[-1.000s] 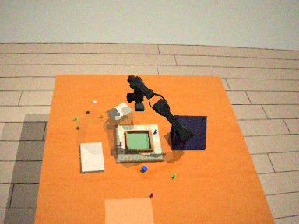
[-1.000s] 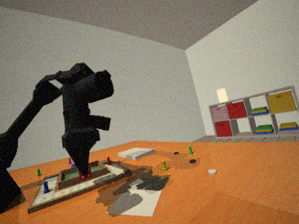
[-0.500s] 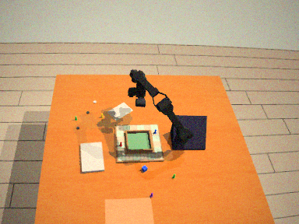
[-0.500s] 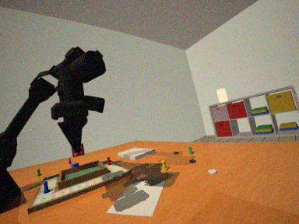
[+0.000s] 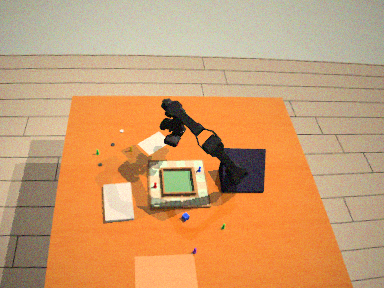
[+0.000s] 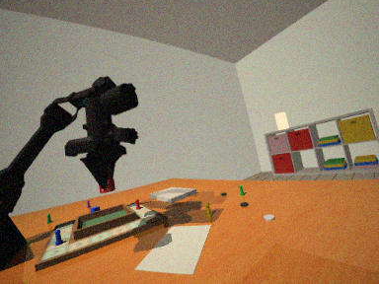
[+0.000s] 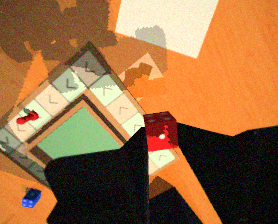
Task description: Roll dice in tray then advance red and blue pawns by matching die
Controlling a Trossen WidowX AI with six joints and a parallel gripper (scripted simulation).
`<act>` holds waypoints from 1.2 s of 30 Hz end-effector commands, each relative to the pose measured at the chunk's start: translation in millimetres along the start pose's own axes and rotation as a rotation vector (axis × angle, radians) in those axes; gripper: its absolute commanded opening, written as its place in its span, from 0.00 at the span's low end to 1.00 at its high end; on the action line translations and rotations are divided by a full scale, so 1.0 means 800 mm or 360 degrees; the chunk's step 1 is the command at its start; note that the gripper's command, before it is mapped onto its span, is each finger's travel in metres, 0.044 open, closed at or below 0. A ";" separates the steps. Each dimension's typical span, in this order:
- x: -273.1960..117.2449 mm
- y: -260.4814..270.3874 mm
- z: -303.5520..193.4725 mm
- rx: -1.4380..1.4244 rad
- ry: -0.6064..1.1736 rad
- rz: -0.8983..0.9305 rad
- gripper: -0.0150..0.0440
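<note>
My gripper [image 5: 172, 141] [image 6: 107, 183] [image 7: 158, 129] is shut on the red die [image 6: 107, 187] [image 7: 161, 132], holding it raised above the table beside the board. The tray [image 5: 178, 169] [image 6: 106, 224] [image 7: 112, 121] sits in the middle of the board [image 5: 155, 170] and shows no die in the top view. The blue die [image 5: 185, 217] [image 6: 95, 209] [image 7: 31, 198] lies on the table outside the board. The red pawn [image 5: 155, 185] [image 6: 138, 204] [image 7: 27, 118] and blue pawn [image 5: 199, 169] [image 6: 58, 237] stand on opposite sides of the board's track. The fingers hide part of the board in the wrist view.
A white sheet [image 5: 152, 143] [image 6: 178, 248] [image 7: 167, 25] and a pale flat box [image 5: 118, 201] [image 6: 173, 193] lie near the board. A yellow pawn [image 5: 131, 149] [image 6: 208, 211], green pawns [image 5: 98, 152] [image 5: 223, 226], a purple pawn [image 5: 194, 251] and small discs are scattered around.
</note>
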State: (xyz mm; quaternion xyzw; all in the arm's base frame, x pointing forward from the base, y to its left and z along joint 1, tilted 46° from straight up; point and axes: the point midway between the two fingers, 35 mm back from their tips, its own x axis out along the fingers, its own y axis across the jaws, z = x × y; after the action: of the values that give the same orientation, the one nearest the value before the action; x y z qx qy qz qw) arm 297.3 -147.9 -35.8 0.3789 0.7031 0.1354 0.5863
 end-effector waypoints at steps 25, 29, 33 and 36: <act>0.030 0.130 -0.062 0.1234 0.0017 0.0016 0.25; 0.035 0.145 -0.074 0.1405 0.0025 0.0018 0.25; 0.041 0.159 -0.087 0.1577 0.0034 0.0021 0.25; 0.045 0.168 -0.097 0.1698 0.0042 0.0022 0.25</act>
State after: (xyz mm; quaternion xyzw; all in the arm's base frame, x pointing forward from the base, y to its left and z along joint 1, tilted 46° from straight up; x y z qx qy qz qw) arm 280.8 -25.4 39.3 0.6121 0.6876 -0.2030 0.3336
